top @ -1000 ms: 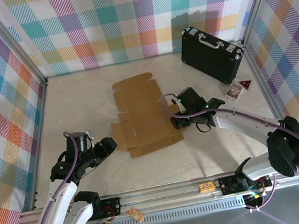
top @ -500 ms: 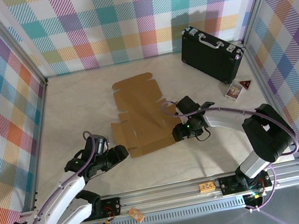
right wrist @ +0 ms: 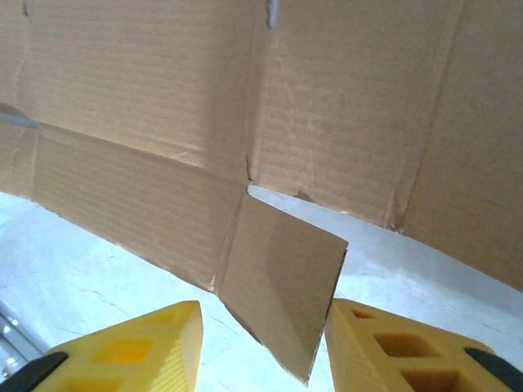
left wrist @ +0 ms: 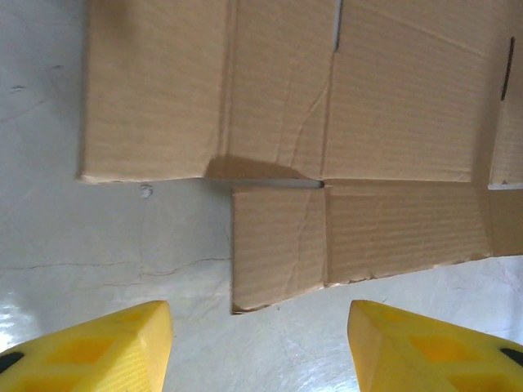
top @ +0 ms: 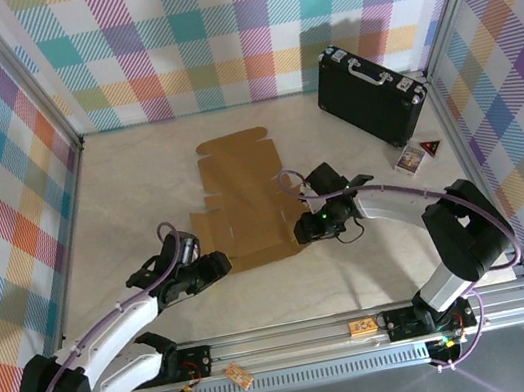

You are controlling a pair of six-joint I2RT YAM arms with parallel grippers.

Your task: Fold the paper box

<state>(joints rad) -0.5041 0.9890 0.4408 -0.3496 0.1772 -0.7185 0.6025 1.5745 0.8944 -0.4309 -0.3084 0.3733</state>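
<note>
My left gripper [top: 215, 263] and right gripper [top: 304, 232] are open beside the flat paper box [top: 248, 203]. I think lifting flaps comes next.

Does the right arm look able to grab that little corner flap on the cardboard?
Probably yes. The right end effector is open and sits right in front of the flap of the box. The flap points toward its gap, and nothing lies between them.

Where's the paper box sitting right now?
In the top view the paper box lies spread out mid-table, its near edge between the left gripper and right gripper, left of the black case.
</note>
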